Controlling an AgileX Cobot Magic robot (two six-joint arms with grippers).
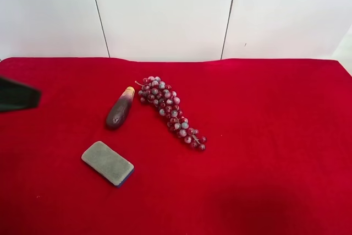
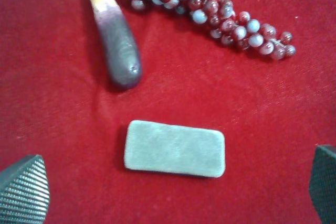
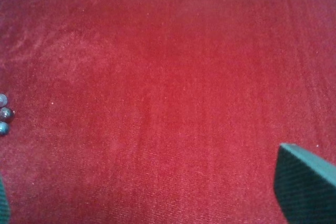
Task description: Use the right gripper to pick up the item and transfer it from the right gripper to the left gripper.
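Note:
The item, a glossy dark purple eggplant piece (image 1: 119, 109) with a pale tan tip, lies on the red cloth; it also shows in the left wrist view (image 2: 116, 43). My left gripper (image 2: 173, 200) is open and empty, its fingers (image 2: 23, 190) wide apart above the cloth near the sponge, apart from the item. My right gripper (image 3: 157, 205) is open and empty over bare red cloth, one finger (image 3: 307, 184) showing clearly. The item does not show in the right wrist view. A dark part of an arm (image 1: 16, 94) pokes in at the exterior high view's left edge.
A red-grey grape bunch (image 1: 168, 108) lies just beside the item's tip; it shows in the left wrist view (image 2: 210, 9), and a few grapes (image 3: 4, 114) show in the right wrist view. A flat grey sponge (image 1: 108, 162) lies nearer the front, also in the left wrist view (image 2: 175, 148). White wall panels stand behind the table.

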